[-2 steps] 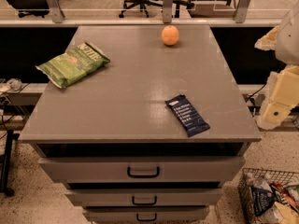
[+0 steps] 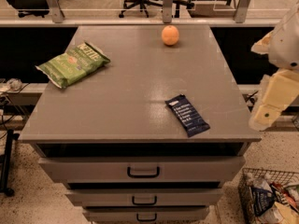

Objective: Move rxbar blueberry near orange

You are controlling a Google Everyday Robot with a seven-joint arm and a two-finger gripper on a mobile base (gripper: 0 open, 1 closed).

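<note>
The rxbar blueberry point(image 2: 187, 115) is a slim dark navy wrapper with white text. It lies flat near the front right of the grey cabinet top point(image 2: 135, 87). The orange point(image 2: 170, 35) sits at the far middle of the top, well apart from the bar. My gripper point(image 2: 273, 101) is the cream and white part at the right edge of the view. It hangs off the cabinet's right side, well above the bar and to the right of it. It holds nothing that I can see.
A green chip bag point(image 2: 72, 63) lies on the left side of the top. Drawers with dark handles point(image 2: 143, 172) are below the front edge. A wire basket point(image 2: 270, 199) with packets stands on the floor at lower right. Office chairs stand behind a rail.
The arm at the right has shifted slightly left and down. The bar, the orange and the chip bag have not moved.
</note>
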